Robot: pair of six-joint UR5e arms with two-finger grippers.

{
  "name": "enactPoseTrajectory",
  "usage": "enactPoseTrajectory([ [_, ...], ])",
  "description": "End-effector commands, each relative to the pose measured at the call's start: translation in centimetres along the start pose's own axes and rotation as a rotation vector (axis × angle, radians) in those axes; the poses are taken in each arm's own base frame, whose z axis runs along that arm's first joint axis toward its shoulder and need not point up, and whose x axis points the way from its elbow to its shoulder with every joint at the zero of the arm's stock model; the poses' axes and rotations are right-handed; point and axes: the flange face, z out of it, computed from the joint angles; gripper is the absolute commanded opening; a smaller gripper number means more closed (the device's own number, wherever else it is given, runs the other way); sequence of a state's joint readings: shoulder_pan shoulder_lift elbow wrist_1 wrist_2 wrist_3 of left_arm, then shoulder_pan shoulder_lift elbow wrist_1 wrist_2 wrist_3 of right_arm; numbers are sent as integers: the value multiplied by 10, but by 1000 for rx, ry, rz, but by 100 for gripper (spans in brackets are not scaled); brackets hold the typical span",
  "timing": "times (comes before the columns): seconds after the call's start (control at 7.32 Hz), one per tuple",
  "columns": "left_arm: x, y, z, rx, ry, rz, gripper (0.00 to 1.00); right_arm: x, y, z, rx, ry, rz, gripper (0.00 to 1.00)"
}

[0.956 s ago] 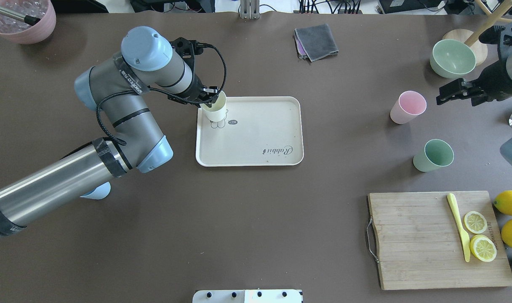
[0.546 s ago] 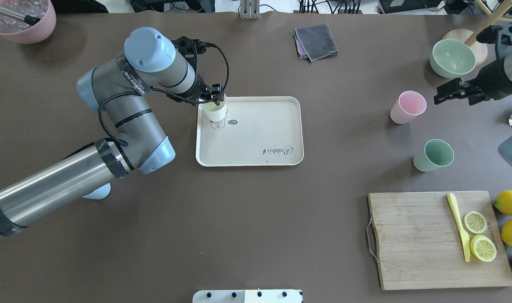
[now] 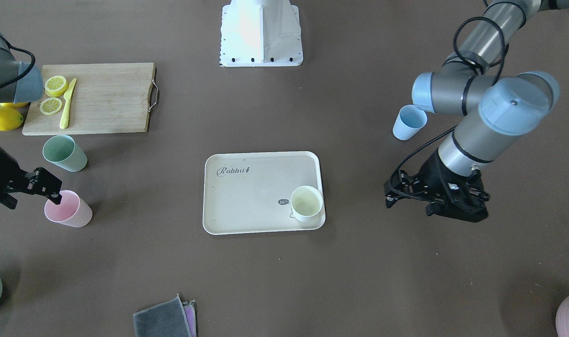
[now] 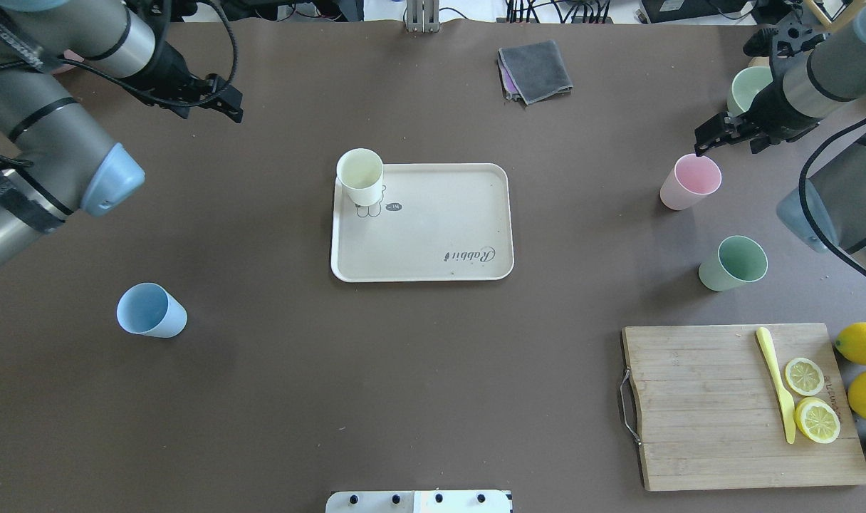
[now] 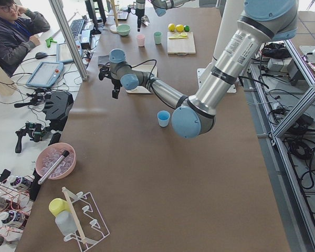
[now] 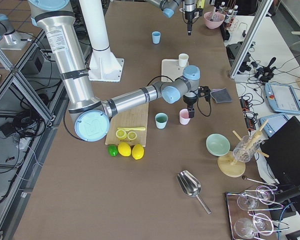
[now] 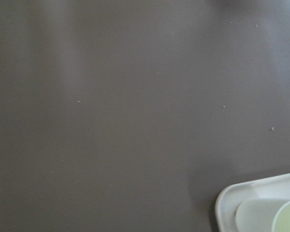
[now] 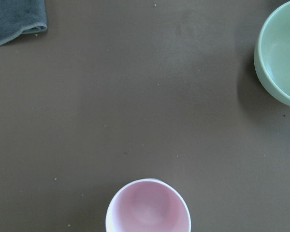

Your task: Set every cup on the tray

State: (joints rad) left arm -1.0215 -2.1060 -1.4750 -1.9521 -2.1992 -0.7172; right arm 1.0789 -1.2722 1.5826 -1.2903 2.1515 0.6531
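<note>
The tray [image 4: 433, 228] looks like smooth cream plastic with a dull satin face. The cream-yellow cup [image 4: 360, 176] standing on it is equally matt. Off the tray, the pink cup [image 4: 689, 182], green cup [image 4: 733, 263] and blue cup [image 4: 152, 311] are matt too. The table [image 4: 404, 399] under the tray is a flat brown, unglossy covering. Well away from the tray, the cutting board [image 4: 703, 427] shows pale wood grain with a metal handle [image 4: 622, 406]. The folded cloth [image 4: 536, 68] is soft grey fabric. The left arm [image 4: 45, 135] is brushed metal with smooth blue caps.

Bare table [image 4: 433, 370] lies all round the pink cup [image 4: 691, 179] — sage bowl [image 4: 744, 89] and green cup [image 4: 734, 263] stand apart from it.
</note>
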Motion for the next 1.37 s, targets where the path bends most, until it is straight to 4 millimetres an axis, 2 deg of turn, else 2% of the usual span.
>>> enactPoseTrajectory([
  [0.0,-39,8,-7,-8,-18,48,98,2,2,28,-23,48,-41,100],
  [0.14,-39,8,-7,-9,-19,47,98,-2,9,38,-28,65,-49,99],
  [0.27,-40,8,-7,-8,-20,47,98,-8,16,49,-28,92,-57,77],
  [0.41,-40,7,-6,-8,-20,47,98,-3,21,57,-41,105,-55,38],
  [0.55,-40,8,-6,-8,-20,47,98,-3,22,58,-44,104,-55,7],
  [0.68,-40,8,-7,-7,-19,48,98,-5,22,58,-44,103,-57,0],
  [0.96,-41,8,-6,-8,-20,47,98,-28,12,44,-17,70,-28,0],
  [1.09,-40,8,-5,-10,-20,48,98,-51,0,31,5,38,-3,0],
  [1.23,-40,9,-5,-11,-19,46,98,-83,-9,25,19,11,65,0],
])
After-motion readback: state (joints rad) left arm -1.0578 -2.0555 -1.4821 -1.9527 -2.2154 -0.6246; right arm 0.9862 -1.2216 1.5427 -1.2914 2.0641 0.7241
